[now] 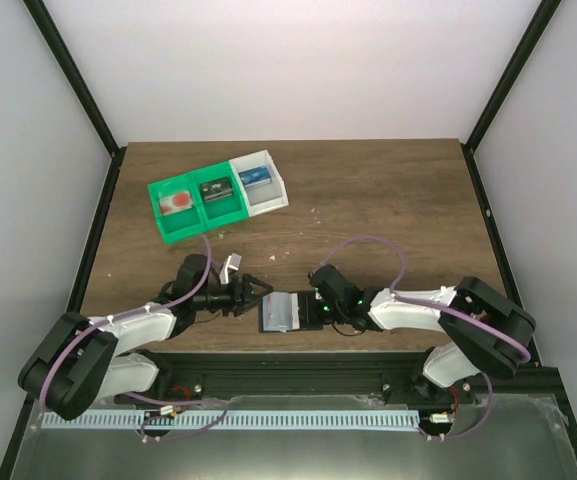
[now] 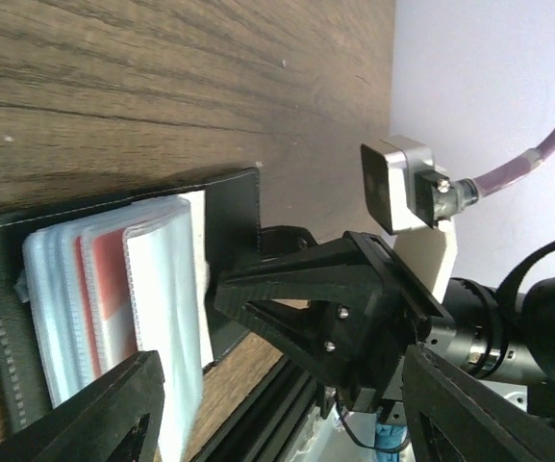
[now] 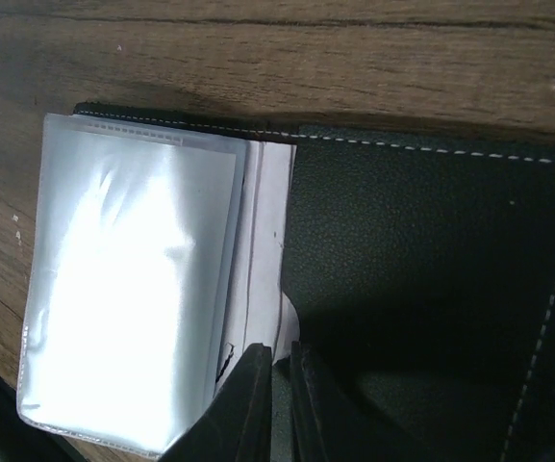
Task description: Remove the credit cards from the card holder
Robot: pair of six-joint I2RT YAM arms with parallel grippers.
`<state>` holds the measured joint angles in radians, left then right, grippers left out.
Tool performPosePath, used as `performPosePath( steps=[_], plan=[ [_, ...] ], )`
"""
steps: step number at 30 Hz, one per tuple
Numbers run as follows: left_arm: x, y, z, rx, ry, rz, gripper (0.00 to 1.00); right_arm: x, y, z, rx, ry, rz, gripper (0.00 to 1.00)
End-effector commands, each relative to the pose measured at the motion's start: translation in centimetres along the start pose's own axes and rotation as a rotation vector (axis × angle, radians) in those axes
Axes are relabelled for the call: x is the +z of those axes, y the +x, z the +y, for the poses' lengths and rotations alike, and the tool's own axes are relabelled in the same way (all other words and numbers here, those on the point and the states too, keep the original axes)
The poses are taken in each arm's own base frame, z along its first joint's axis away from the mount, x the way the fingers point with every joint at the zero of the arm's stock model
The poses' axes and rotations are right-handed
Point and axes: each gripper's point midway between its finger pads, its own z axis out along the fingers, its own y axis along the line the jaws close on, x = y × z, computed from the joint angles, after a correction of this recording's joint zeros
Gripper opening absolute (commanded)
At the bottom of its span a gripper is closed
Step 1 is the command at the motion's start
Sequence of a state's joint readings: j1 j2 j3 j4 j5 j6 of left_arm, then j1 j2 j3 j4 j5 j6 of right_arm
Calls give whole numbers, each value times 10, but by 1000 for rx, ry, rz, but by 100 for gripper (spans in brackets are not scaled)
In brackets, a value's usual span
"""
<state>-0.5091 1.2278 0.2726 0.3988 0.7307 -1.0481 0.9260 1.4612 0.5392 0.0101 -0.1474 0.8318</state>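
Right gripper point(image 3: 279, 361) is shut over the black card holder. Pulling a card straight from the card holder point(image 3: 421, 269) is looking safest.

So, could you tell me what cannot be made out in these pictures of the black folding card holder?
How many plastic cards are in the black folding card holder: right wrist view, glare whitens the clear plastic sleeves; left wrist view, sleeves overlap.
Whether the right gripper pinches anything: right wrist view, too dark at its tips.
Contents of the green-and-white plastic tray: top view, too small.
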Motion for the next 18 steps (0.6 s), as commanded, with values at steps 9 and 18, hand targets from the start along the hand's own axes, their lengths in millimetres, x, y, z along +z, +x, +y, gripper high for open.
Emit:
performPosePath(
  steps=[9, 18],
  plan=[
    [15, 3, -6, 22, 23, 13, 71, 6, 10, -14, 22, 20, 3, 10],
    [19, 5, 5, 41, -23, 18, 71, 6, 15, -18, 30, 20, 9, 10]
  ],
)
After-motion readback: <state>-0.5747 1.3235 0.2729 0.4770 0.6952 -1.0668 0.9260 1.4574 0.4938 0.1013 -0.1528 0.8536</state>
